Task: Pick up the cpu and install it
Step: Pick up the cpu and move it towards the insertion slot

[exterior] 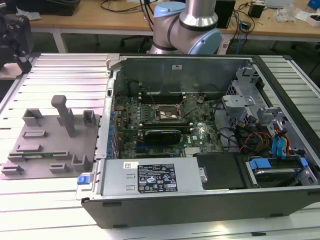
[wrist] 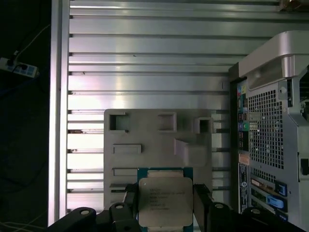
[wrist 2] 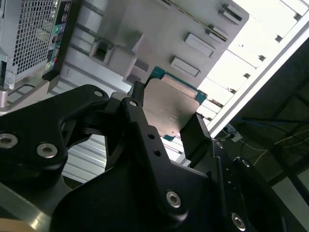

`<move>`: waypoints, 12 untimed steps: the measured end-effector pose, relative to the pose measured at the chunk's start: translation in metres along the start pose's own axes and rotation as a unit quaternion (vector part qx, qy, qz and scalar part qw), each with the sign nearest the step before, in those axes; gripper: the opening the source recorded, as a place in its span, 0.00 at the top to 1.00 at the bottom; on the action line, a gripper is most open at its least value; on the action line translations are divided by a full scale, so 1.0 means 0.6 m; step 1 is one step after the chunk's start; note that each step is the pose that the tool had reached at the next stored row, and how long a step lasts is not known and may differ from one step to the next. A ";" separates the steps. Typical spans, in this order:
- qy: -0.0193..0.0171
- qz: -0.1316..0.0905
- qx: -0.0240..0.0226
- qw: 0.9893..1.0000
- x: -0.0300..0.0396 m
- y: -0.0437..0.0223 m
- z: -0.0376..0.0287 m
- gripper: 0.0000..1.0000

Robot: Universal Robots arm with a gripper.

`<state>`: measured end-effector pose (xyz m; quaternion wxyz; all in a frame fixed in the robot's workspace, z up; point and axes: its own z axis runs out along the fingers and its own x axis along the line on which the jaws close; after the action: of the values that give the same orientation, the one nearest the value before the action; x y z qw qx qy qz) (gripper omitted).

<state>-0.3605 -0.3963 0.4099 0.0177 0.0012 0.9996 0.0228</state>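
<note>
the gripper (wrist: 164, 195) is clamped on the cpu (wrist: 165, 205), its two black fingers (wrist 2: 136, 104) pressing opposite edges in both wrist views. the cpu's pale metal top carries several lines of fine print (too small to make out), with a green board edge around it. it hangs in the air above the grey fixture tray (wrist: 159, 140), over the tray's far side. the tray rests on a ribbed metal table (wrist: 145, 63), just beside the open computer case (exterior: 165, 212). in the exterior view the case holds a motherboard (exterior: 150, 132) with a dark square socket (exterior: 167, 114), and a power supply (exterior: 150, 177) bearing a black label (exterior: 157, 178) with white print and a small white sticker (exterior: 131, 165).
</note>
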 end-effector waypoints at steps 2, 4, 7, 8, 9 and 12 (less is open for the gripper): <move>0.000 0.000 0.000 1.000 -0.007 0.000 0.000 0.45; 0.000 0.000 0.000 1.000 -0.015 0.000 0.001 0.45; 0.000 0.000 0.000 1.000 -0.028 0.000 0.001 0.45; 0.000 0.000 0.000 1.000 -0.033 0.000 0.001 0.45; 0.000 0.000 0.000 1.000 -0.036 0.000 0.001 0.45; 0.000 0.000 0.000 1.000 -0.047 0.000 0.002 0.45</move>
<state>-0.3321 -0.3963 0.4100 0.0176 0.0012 0.9996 0.0228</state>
